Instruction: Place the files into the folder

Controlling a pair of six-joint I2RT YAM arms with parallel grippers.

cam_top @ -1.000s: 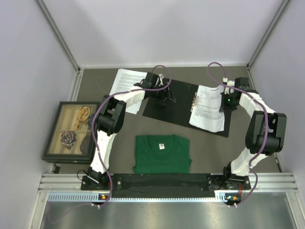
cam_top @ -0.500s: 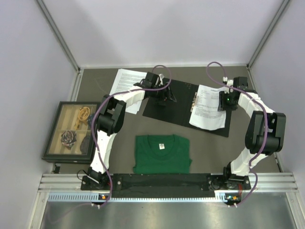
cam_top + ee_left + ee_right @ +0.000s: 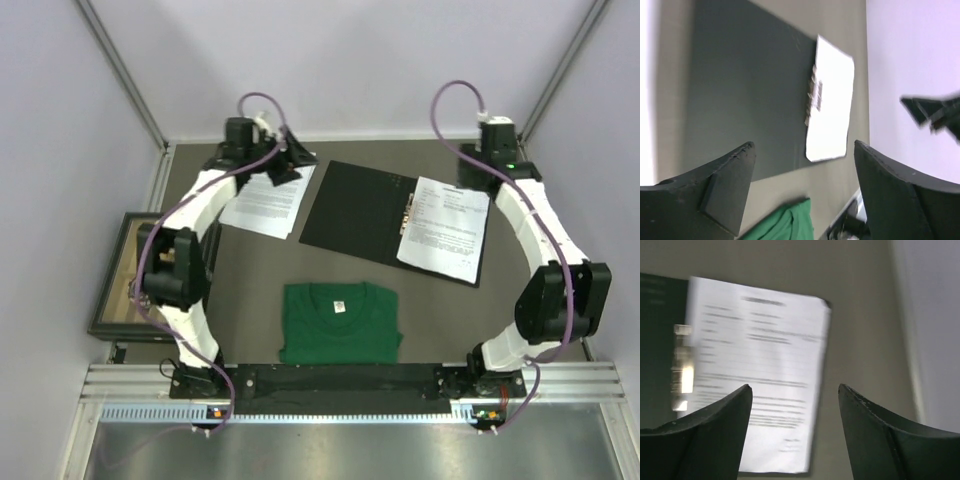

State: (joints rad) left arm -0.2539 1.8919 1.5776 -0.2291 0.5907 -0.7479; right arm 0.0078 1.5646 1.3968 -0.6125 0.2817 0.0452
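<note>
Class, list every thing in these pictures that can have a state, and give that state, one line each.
folder, open, lying flat, black inside up.
sheet on folder, lying flat on its right half.
paper on table, lying flat, outside the folder.
T-shirt, folded.
left gripper, open, holding nothing.
right gripper, open, holding nothing.

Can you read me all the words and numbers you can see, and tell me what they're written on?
No text here is readable enough to quote.
Sheet on the open folder: lines of black print, too small from above, blurred in the right wrist view.
Loose sheet beside the folder: black print, too small.
Green T-shirt: small neck tag, too small.
</note>
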